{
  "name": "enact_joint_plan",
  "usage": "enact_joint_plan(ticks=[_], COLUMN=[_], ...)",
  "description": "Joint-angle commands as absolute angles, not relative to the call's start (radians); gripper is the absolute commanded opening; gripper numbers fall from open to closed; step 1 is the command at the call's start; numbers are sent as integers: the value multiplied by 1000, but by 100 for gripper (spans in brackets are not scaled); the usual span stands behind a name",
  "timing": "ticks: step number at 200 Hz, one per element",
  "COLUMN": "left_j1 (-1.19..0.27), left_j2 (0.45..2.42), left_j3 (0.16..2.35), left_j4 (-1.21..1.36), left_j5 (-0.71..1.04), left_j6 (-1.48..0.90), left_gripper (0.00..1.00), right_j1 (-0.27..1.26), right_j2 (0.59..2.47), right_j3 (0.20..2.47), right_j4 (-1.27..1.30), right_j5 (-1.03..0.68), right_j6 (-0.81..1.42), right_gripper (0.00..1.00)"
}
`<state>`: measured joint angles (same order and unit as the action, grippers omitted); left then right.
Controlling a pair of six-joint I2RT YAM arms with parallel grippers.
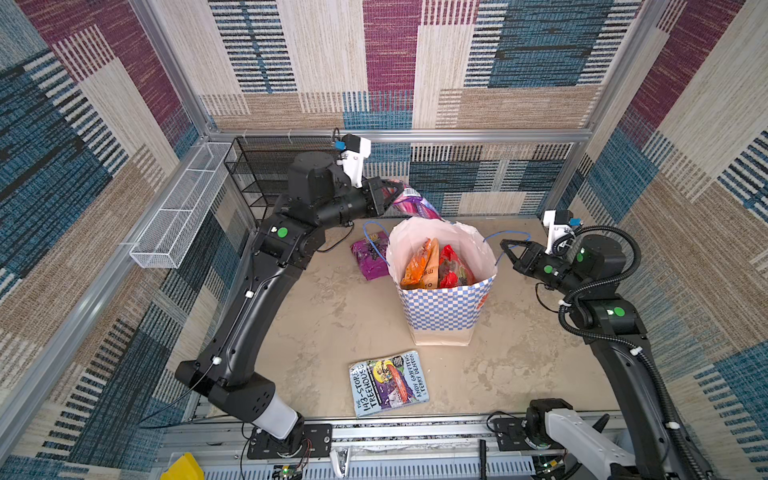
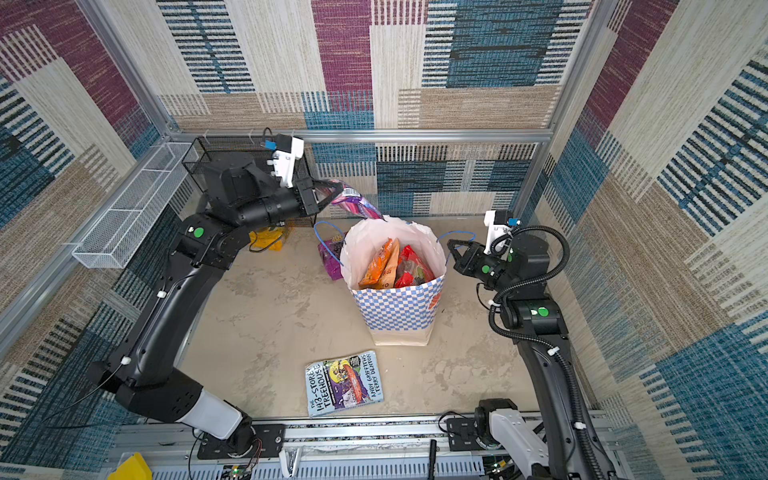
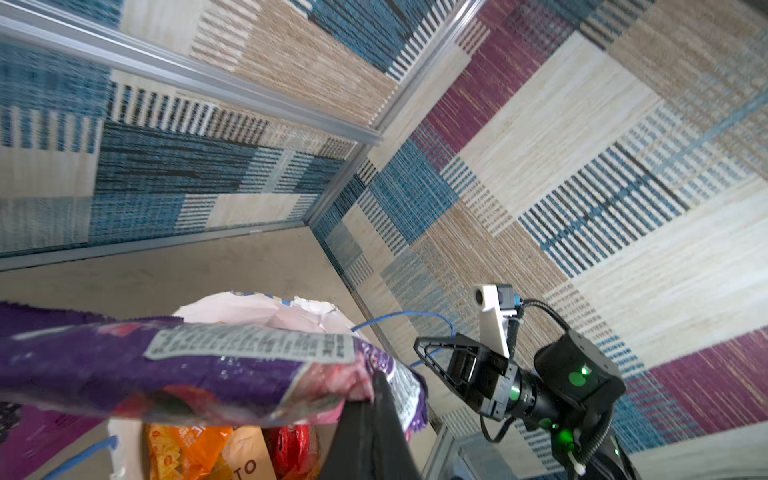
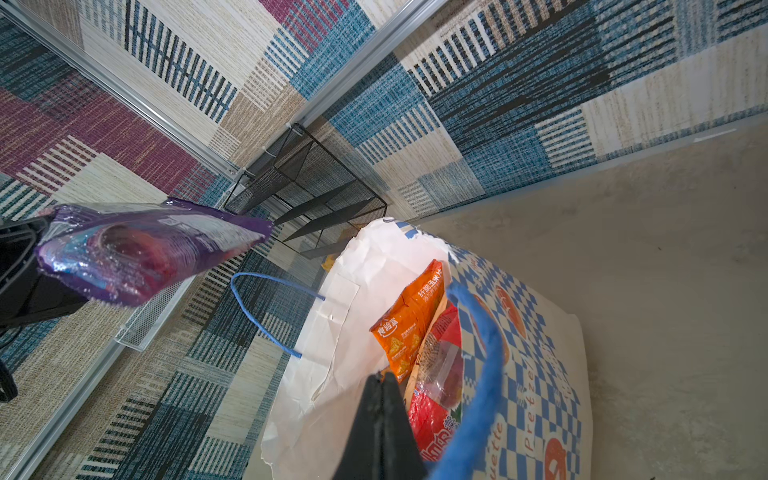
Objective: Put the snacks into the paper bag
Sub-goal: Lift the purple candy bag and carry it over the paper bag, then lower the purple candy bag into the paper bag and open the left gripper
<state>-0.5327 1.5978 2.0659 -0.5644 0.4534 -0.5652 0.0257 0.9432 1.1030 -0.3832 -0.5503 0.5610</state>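
Note:
The paper bag (image 1: 444,307) (image 2: 395,311) stands upright and open mid-table. Inside it are an orange snack (image 1: 417,262), a pale orange one and a red one (image 1: 455,266). My left gripper (image 1: 397,191) (image 3: 376,382) is shut on a purple snack (image 1: 415,203) (image 4: 137,253), tilted down over the bag's back rim. My right gripper (image 1: 505,245) (image 4: 384,376) is shut at the bag's right rim, and the blue handle cord (image 4: 486,365) runs beside its fingers. Another purple snack (image 1: 368,257) lies left of the bag. A yellow snack (image 2: 266,239) shows behind the left arm.
A blue Treehouse book (image 1: 388,382) lies flat in front of the bag. A black mesh rack (image 1: 257,174) stands in the back left corner, beside a white wire basket (image 1: 183,208) on the left wall. Patterned walls close in three sides.

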Motion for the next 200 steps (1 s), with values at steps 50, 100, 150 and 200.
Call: enact_joint_plan(ticks=[50,100,150,200], left_j1=[-679,-732,-761,-775], left_j2=[1777,1840,1863,1894], left_j3=[2153,2130,2124,2115], left_j4=[-860,-959,-1034,-1082], left_j5=[432,342,291,318], left_j6=[-373,-322,-271,-244], left_gripper=[0,0,0,0], right_j1=[28,28,28,28], right_j2=[935,931,937,938], right_j3=[1100,1090,1086,1083], right_j4=[-291,-293,-286,-280], right_j5=[-572,-574,-580,-580], right_j6=[577,574,575,577], right_gripper=[3,3,3,3])
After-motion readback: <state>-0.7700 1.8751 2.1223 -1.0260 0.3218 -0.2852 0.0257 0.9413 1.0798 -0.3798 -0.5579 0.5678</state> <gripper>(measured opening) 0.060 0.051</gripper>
